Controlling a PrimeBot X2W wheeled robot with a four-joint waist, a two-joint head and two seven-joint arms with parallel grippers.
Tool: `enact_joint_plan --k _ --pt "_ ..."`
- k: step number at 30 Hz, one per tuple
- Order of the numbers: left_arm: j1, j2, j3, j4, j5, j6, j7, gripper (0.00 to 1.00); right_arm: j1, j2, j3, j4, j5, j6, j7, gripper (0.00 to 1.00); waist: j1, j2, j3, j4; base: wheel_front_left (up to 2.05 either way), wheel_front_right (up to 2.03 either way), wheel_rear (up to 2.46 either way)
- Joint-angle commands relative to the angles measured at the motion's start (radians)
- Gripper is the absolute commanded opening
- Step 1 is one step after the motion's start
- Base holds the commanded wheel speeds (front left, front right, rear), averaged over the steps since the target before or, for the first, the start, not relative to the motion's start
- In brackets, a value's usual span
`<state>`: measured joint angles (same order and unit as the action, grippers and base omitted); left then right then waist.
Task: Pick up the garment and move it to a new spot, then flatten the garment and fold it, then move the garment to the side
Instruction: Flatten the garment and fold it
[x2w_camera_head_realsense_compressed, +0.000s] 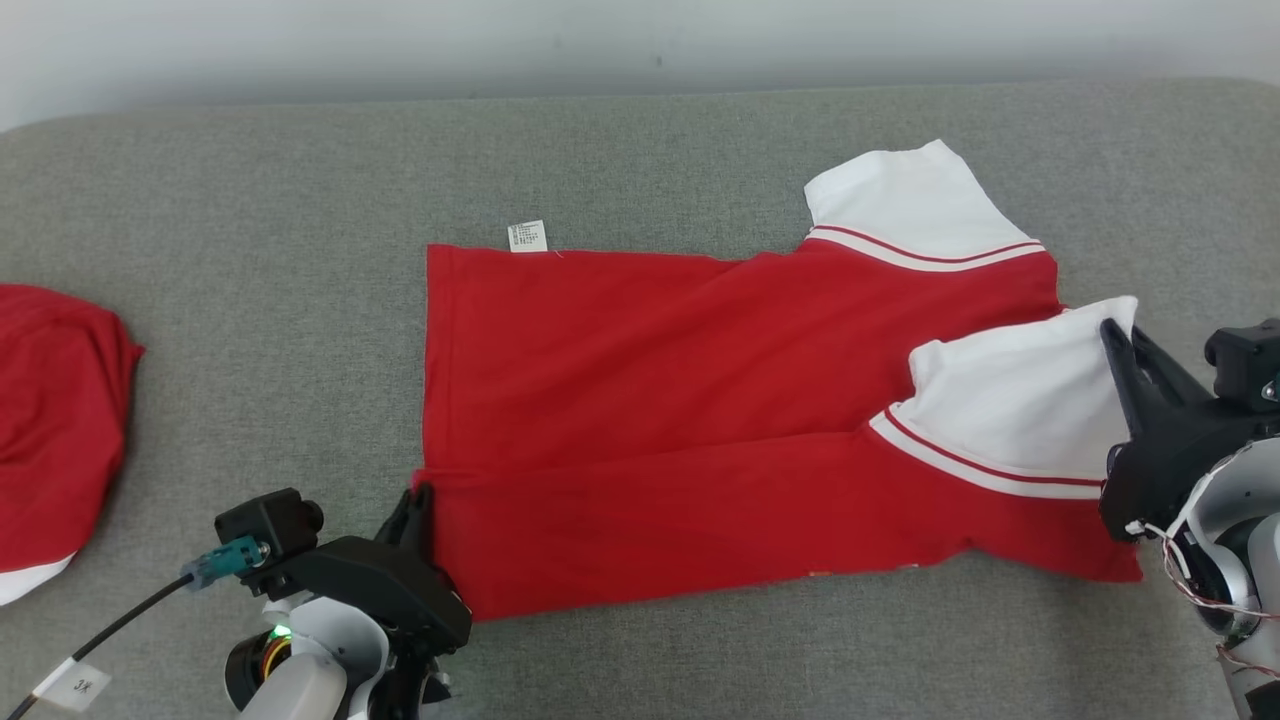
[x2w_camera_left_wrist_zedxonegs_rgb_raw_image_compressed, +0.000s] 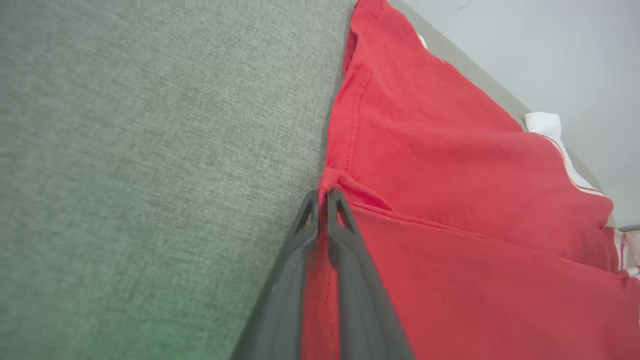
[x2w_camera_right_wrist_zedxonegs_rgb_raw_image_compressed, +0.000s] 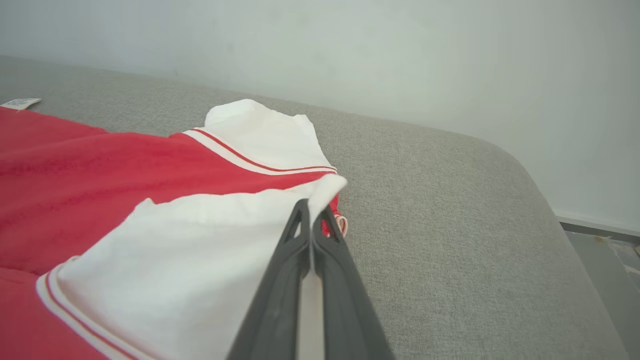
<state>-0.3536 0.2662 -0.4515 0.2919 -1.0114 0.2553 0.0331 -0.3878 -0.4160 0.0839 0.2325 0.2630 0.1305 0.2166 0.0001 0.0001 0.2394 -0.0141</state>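
Note:
The garment (x2w_camera_head_realsense_compressed: 700, 400), a red shirt with white sleeves, lies spread on the grey cushion, its near long edge folded over onto the middle. My left gripper (x2w_camera_head_realsense_compressed: 420, 497) is shut on the folded hem corner at the shirt's left end; in the left wrist view red cloth (x2w_camera_left_wrist_zedxonegs_rgb_raw_image_compressed: 450, 200) is pinched between the fingers (x2w_camera_left_wrist_zedxonegs_rgb_raw_image_compressed: 345, 235). My right gripper (x2w_camera_head_realsense_compressed: 1118, 335) is shut on the tip of the near white sleeve (x2w_camera_head_realsense_compressed: 1010, 400), and in the right wrist view the sleeve (x2w_camera_right_wrist_zedxonegs_rgb_raw_image_compressed: 200, 250) runs between the closed fingers (x2w_camera_right_wrist_zedxonegs_rgb_raw_image_compressed: 330, 250). The far white sleeve (x2w_camera_head_realsense_compressed: 900, 210) lies flat.
Another red garment (x2w_camera_head_realsense_compressed: 55, 420) sits bunched at the cushion's far left. A white label (x2w_camera_head_realsense_compressed: 527, 236) sticks out at the shirt's far edge. The cushion (x2w_camera_head_realsense_compressed: 250, 200) ends at a pale wall behind and rounds off at the right (x2w_camera_right_wrist_zedxonegs_rgb_raw_image_compressed: 525, 200).

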Motion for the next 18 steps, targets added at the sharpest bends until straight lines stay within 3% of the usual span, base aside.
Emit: enact_joint_plan --k 1,9,18 --pt "-0.014 -0.005 -0.002 0.009 0.014 -0.004 -0.018 1.00 -0.017 0.020 -0.021 0.027 -0.014 0.001 -0.018 1.00 -0.0001 -0.0001 -0.007 0.005 0.00 0.00 0.00" --pt "0.019 0.017 -0.015 0.006 0.063 -0.022 -0.089 1.00 0.004 0.109 -0.134 0.054 -0.013 0.001 0.010 1.00 -0.0001 -0.0001 -0.045 0.011 0.00 0.00 0.00" --pt "0.126 0.054 -0.101 -0.041 0.174 0.011 -0.153 1.00 0.157 0.207 -0.256 -0.043 -0.015 0.001 0.295 1.00 -0.0001 -0.0001 -0.084 0.004 0.00 0.00 0.00"
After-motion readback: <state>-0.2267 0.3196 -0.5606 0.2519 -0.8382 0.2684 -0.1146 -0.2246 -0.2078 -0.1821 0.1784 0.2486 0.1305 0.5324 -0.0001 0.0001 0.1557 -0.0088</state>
